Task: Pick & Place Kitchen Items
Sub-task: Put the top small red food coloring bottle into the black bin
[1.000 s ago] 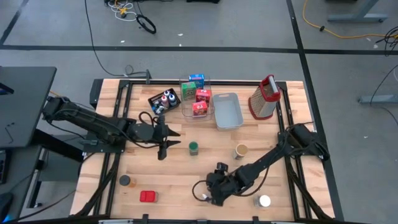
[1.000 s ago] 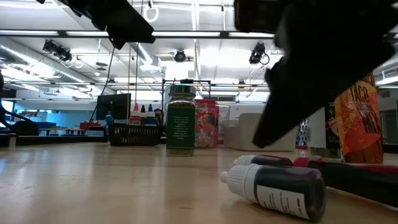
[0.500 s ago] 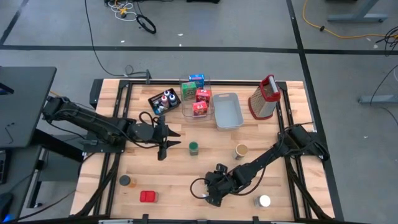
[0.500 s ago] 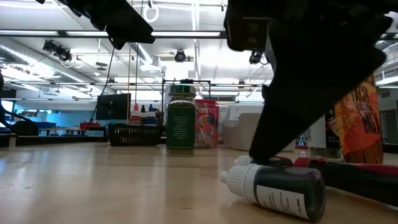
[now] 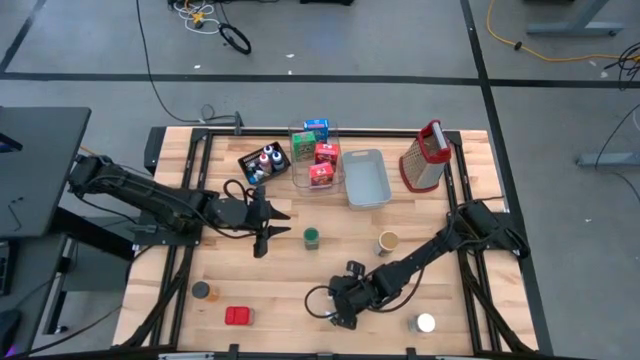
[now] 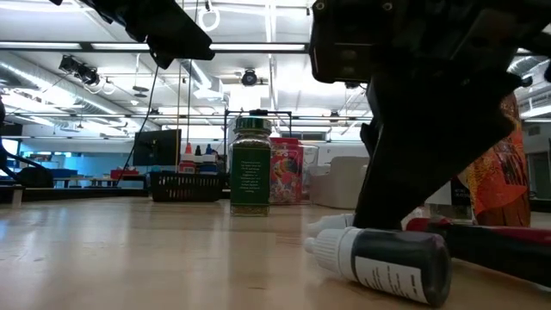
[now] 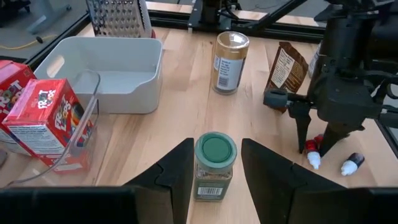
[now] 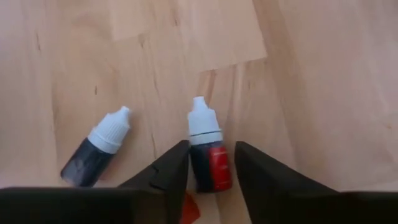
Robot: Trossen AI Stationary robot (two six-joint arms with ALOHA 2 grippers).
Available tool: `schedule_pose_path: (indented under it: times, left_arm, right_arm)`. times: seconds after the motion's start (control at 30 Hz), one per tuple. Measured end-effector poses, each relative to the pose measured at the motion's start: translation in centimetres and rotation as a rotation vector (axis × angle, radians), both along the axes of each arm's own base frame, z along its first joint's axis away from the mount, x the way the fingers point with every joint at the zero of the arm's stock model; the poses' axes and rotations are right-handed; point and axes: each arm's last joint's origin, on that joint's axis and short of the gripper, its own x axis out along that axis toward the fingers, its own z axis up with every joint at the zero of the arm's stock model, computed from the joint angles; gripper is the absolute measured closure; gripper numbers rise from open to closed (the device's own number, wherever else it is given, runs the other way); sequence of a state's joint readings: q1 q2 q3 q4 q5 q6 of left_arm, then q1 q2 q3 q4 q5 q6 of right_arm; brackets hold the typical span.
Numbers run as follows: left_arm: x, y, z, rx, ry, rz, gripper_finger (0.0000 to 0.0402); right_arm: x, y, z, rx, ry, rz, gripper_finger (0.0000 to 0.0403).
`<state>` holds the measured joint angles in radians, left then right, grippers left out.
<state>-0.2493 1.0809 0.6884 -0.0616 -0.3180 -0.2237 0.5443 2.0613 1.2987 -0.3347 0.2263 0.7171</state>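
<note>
Lying on its side near the table's (image 5: 300, 280) 6 o'clock edge, the red dropper bottle (image 8: 210, 163) has its white cap pointing away from the right wrist. The right tool (image 5: 338, 312) is down on it, its two dark fingers (image 8: 180, 163) on either side of the bottle – closing but not yet gripping it while it rests on the wood. A second dropper bottle, dark-filled (image 8: 96, 155), lies loose just beside it, apart from the fingers; in the low view it sits in front of the lowered arm.

The left tool (image 5: 288, 224) hangs over the table toward 9 o'clock, fingers parted and holding nothing. A green-lidded spice jar (image 5: 312, 238) stands upright just ahead of it, at about its 4 o'clock.

Elsewhere, a gold-lidded jar (image 5: 388, 243) stands toward 3 o'clock of centre, a white-capped jar (image 5: 425, 323) at 5 o'clock, a small red box (image 5: 238, 316) and a dark-lidded can (image 5: 202, 290) at 7 o'clock. At 12 o'clock sit a black tray (image 5: 250, 162) of small bottles, a clear bin (image 5: 297, 170) of little boxes – and a grey-blue tray (image 5: 365, 178).
</note>
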Motion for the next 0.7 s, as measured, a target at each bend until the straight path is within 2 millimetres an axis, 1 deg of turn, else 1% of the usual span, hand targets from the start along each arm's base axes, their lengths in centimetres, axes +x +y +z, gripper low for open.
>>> schedule_pose_path:
  times: [0.13, 0.27, 0.5, 0.6, 0.7]
  left_arm:
    - [0.0, 0.0, 0.0, 0.000, 0.000, 0.001, 0.0259]
    - [0.0, 0.0, 0.0, 0.000, -0.001, 0.002, 0.0259]
    - [0.0, 0.0, 0.0, 0.000, -0.001, 0.002, 0.0259]
    - [0.0, 0.0, 0.0, -0.002, -0.001, 0.003, 0.0259]
    - [0.0, 0.0, -0.2, -0.040, -0.001, 0.014, 0.0259]
  right_arm:
    - [0.4, -0.3, 0.0, -0.027, -0.028, 0.024, 0.0296]
    - [1.0, -0.7, 0.1, -0.057, -0.069, 0.055, 0.0315]
    - [1.7, -1.5, 0.3, -0.114, -0.113, 0.073, 0.0314]
    - [2.1, -1.7, 1.2, -0.145, -0.180, 0.090, 0.0313]
    - [2.6, -2.2, 2.4, -0.179, -0.250, 0.088, 0.0313]
